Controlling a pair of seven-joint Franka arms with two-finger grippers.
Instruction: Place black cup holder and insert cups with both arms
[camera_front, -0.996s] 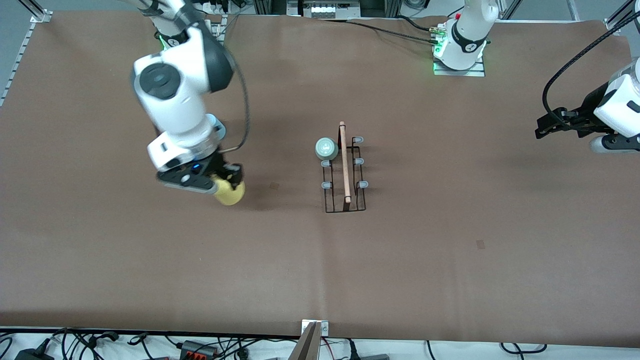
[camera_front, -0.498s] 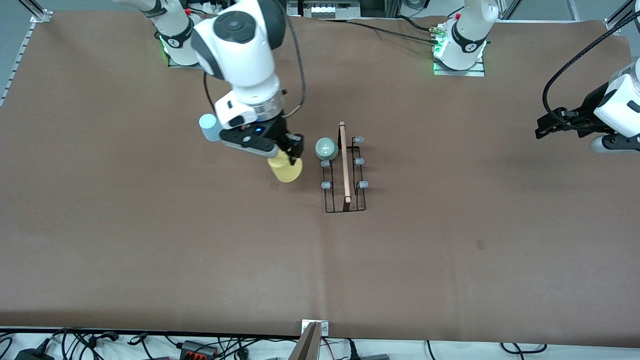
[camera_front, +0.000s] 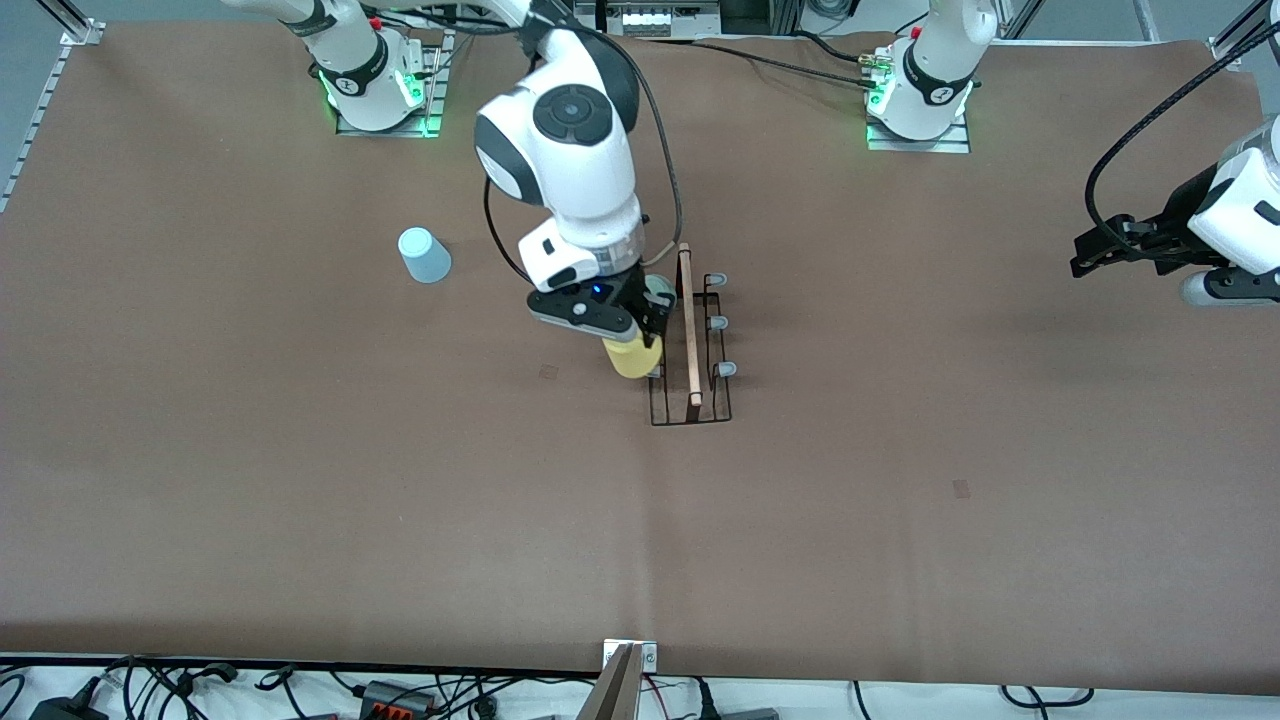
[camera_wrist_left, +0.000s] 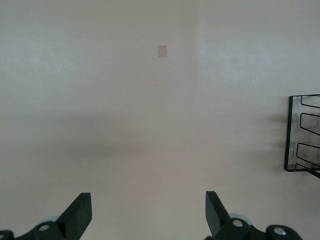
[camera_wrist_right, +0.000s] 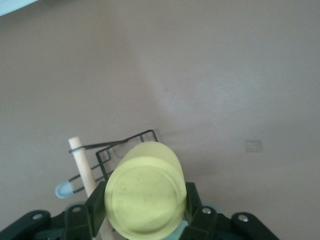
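Note:
The black cup holder (camera_front: 690, 345) stands mid-table, its wooden rod (camera_wrist_right: 81, 165) along the top. My right gripper (camera_front: 640, 335) is shut on the yellow cup (camera_front: 632, 358) and holds it, bottom up, over the prongs on the rack's side toward the right arm's end. In the right wrist view the cup (camera_wrist_right: 145, 195) sits between both fingers (camera_wrist_right: 96, 209). The pale green cup (camera_front: 662, 288) on a rack prong is mostly hidden by this gripper. The light blue cup (camera_front: 424, 255) stands upside down on the table toward the right arm's end. My left gripper (camera_front: 1098, 250) waits open and empty.
The brown table cover (camera_front: 900, 500) has small tape marks. The rack's corner (camera_wrist_left: 302, 132) shows in the left wrist view. Cables and plugs lie along the table edge nearest the front camera.
My right arm has carried the yellow cup from the right arm's end of the table over to the rack. The light blue cup has come into view. The left arm has not moved.

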